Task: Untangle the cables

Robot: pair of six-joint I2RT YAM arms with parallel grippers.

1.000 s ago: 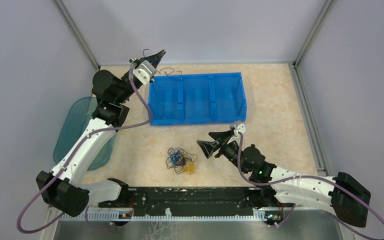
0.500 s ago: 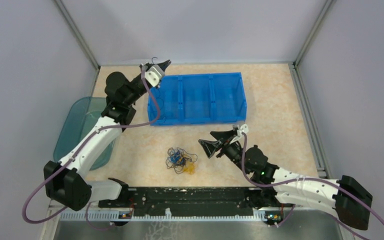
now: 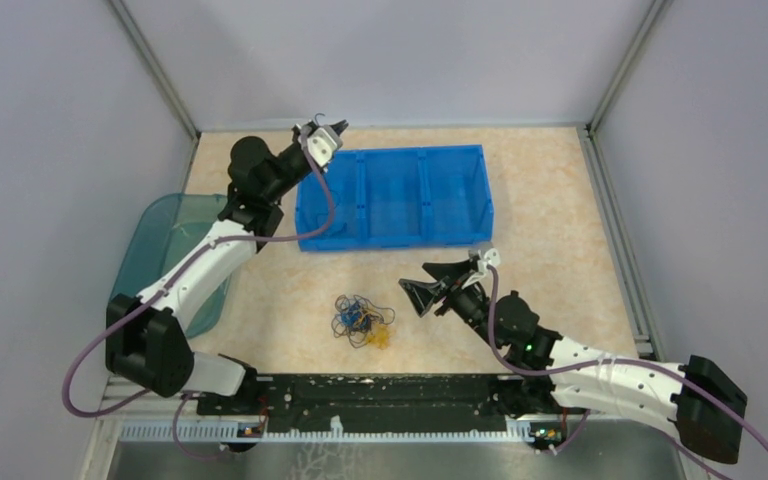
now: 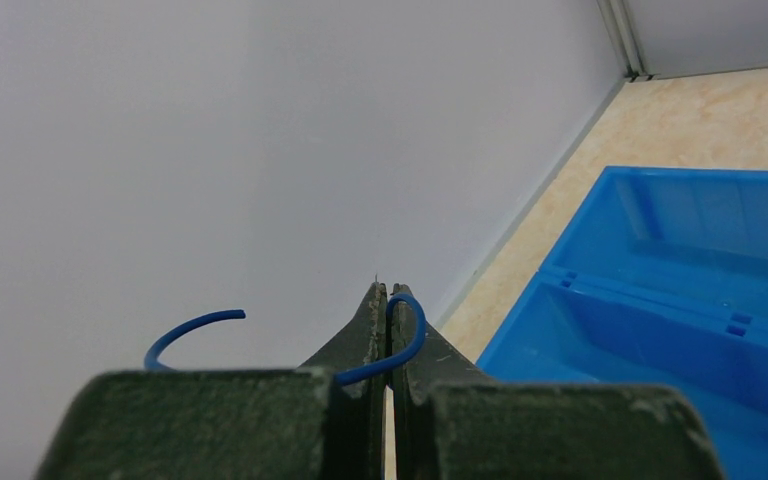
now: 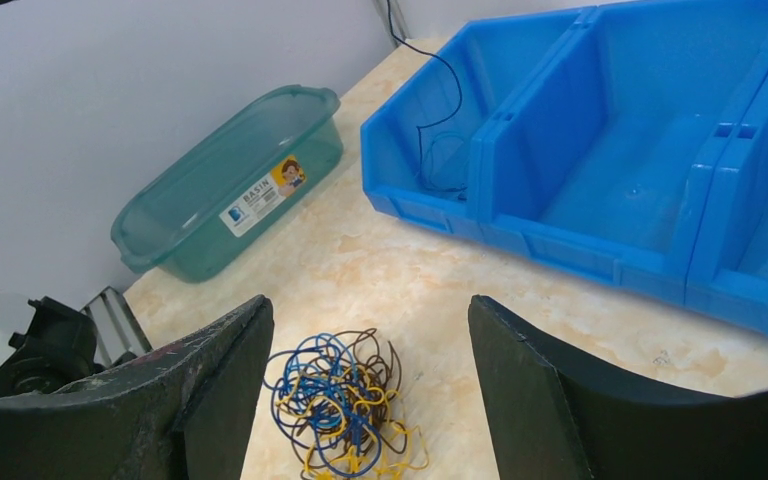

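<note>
The cables (image 3: 362,320) are a small tangle of blue, yellow and dark brown wires on the table in front of the arms. In the right wrist view the tangle (image 5: 345,400) lies just below and between my fingers. My right gripper (image 3: 416,281) is open and empty, a little to the right of the tangle and above it (image 5: 368,305). My left gripper (image 3: 332,128) is at the far left corner of the blue bin (image 3: 305,205). It is shut (image 4: 388,292) on a single curly blue wire (image 4: 412,335). A thin dark wire (image 5: 438,120) hangs into the bin's left compartment.
The blue bin (image 5: 600,262) has three compartments and stands at the back middle; it also shows in the left wrist view (image 4: 660,300). A green see-through basin (image 3: 155,255) sits at the left edge (image 5: 230,190). Grey walls close the back and sides.
My left arm has swung right and down along the back wall to the bin's far left corner, still holding the wire. My right arm has barely moved.
</note>
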